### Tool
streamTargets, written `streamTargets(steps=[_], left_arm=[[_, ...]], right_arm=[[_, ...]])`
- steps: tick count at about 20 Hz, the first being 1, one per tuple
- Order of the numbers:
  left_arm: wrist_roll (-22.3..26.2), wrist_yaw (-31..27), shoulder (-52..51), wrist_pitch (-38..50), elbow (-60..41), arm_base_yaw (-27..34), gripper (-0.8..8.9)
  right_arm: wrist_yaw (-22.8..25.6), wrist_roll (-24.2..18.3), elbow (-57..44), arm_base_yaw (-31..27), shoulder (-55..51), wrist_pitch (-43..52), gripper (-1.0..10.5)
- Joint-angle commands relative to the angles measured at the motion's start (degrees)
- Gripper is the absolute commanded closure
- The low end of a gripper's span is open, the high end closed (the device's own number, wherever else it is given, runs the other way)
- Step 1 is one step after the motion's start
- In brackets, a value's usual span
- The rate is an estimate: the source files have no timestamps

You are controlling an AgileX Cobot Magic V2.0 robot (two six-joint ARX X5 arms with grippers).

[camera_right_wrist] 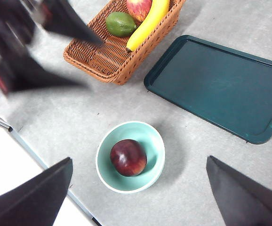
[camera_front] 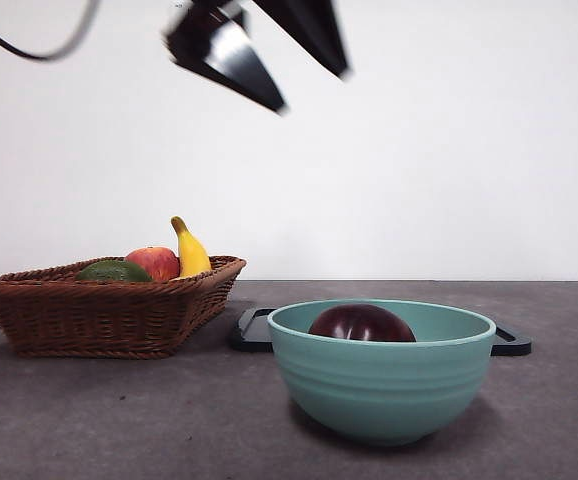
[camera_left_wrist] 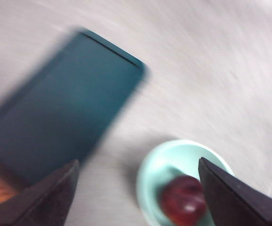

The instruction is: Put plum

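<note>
Plum (camera_right_wrist: 128,157): sitting inside the bowl (camera_right_wrist: 152,141), dark maroon and glossy, nothing touching it.
Bowl: pale teal, on the grey table (camera_right_wrist: 211,188), just beside the tray (camera_right_wrist: 220,84); the basket (camera_right_wrist: 108,61) is a little further from it.
Left gripper (camera_front: 289,85): high above the bowl and blurred, jaws spread wide with nothing between them; the left wrist view looks down past them at the plum.
Right gripper (camera_right_wrist: 138,188): up above the bowl too, jaws far apart and empty.
Basket: brown wicker, holding a banana (camera_right_wrist: 148,23), a red-yellow apple (camera_right_wrist: 138,7) and a green fruit (camera_right_wrist: 120,23).
Tray: dark teal, flat, bare.
Writing: no brand or label can be read on anything.
Front view only: the bowl's ribbed outer wall, the plum's top just clearing the rim, the tray as a thin dark edge behind the bowl.
Right wrist view only: the whole layout from above, plus the left arm's blurred dark jaws near the basket.
Left wrist view: all smeared; bowl, plum, tray and a corner of the basket can still be made out.
</note>
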Motion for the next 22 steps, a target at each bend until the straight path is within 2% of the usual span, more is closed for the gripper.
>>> streamTargets(steps=[1,6,10,13,17,22], left_arm=[[-2.1,0.1,-4.0,-0.8,0.9,4.2,4.07],[-2.1,2.8,-13.7,-8.5,0.4,15.7,4.07],[-1.9,10.3,-20.9,-12.7,-4.2,22.0,4.07],[-2.3,13.3,-26.0,-13.9,-11.2,22.9,4.07],[-2.3,21.5,-30.7,-15.7,-20.7,22.9,4.09],[-1.1,24.3,-31.2,-19.3,-22.9,22.7,4.09]], right_arm=[[0.2,0.5,0.9,0.3,0.4,0.6,4.9],[0.2,0.3,0.9,0.3,0.4,1.0,4.9],[0.7,0.3,0.9,0.3,0.5,1.5,4.9],[1.2,0.3,0.9,0.3,1.1,1.4,4.9],[1.2,0.3,0.8,0.3,1.7,1.4,4.9],[1.2,0.3,0.2,0.4,3.2,0.3,4.9]])
